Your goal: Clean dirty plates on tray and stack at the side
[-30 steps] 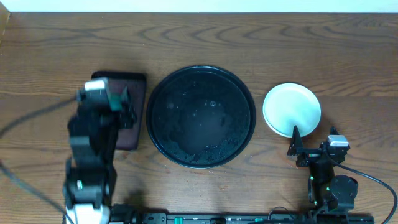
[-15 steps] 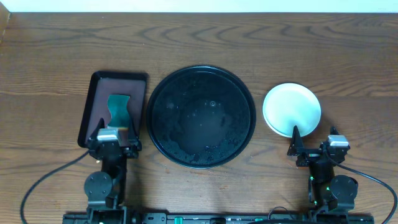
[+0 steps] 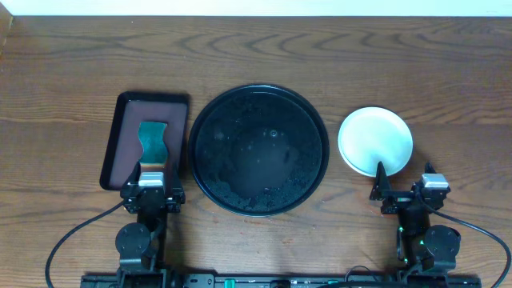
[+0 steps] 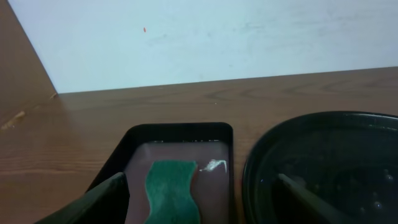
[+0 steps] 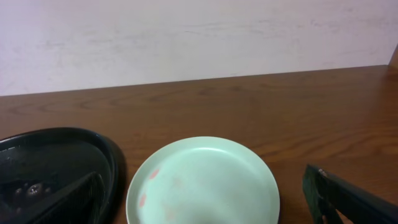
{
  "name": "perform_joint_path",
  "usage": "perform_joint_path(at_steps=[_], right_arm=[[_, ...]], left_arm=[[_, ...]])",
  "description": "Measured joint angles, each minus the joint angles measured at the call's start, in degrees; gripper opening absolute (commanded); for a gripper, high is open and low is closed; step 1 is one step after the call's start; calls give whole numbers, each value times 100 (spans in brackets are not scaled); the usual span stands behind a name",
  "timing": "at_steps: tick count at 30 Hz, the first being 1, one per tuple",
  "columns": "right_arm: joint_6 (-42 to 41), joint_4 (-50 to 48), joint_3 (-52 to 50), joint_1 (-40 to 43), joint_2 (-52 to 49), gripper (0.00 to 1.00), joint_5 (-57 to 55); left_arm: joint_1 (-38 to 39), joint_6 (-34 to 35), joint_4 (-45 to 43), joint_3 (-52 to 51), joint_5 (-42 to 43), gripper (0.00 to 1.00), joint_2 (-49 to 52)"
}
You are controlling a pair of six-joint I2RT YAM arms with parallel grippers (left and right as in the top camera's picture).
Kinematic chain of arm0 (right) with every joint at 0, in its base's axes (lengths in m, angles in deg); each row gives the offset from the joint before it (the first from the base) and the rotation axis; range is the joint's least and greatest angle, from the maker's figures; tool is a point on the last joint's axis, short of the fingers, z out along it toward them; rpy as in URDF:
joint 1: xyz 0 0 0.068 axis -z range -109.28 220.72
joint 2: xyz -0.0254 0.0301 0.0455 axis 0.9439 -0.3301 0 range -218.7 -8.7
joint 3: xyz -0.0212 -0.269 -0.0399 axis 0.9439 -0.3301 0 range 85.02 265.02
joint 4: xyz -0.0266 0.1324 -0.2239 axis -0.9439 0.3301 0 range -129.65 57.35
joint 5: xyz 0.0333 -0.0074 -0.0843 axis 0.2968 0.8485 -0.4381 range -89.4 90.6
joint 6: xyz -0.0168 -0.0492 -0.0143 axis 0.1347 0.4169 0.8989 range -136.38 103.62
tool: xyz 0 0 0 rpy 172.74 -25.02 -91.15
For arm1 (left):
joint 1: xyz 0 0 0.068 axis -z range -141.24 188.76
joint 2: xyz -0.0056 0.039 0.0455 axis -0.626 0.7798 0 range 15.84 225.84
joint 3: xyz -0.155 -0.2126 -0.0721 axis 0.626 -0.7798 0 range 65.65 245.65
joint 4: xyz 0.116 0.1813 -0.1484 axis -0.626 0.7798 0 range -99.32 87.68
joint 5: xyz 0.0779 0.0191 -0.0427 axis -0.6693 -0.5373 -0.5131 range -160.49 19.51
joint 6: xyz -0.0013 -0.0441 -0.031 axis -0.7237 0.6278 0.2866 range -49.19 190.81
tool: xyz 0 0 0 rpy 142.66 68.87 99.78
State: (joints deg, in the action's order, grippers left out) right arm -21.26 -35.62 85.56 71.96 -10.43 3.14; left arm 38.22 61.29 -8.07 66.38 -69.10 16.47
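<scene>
Mint plate (image 3: 375,141) lies right of tray (image 3: 240,120). Left gripper (image 3: 152,190) and right gripper (image 3: 406,182) flank the tray, jaws apart.

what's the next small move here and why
Probably send the open left gripper forward to the green sponge in the brown tray: the mint plate beside the black tray shows faint reddish smears near its left edge, and no plates lie on the black tray.

A robot lab bench. A cabled left arm (image 3: 144,228) and right arm (image 3: 424,232) sit at a wooden tabletop (image 3: 256,48) before a plain white wall (image 4: 217,37).
</scene>
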Motion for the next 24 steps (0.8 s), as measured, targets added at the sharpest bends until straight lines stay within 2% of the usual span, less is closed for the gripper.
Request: perform_joint_path(at_steps=[24], right_arm=[[0, 0, 2, 0, 0, 99, 2]], left_arm=[[0, -85, 2, 4, 0, 73, 0]])
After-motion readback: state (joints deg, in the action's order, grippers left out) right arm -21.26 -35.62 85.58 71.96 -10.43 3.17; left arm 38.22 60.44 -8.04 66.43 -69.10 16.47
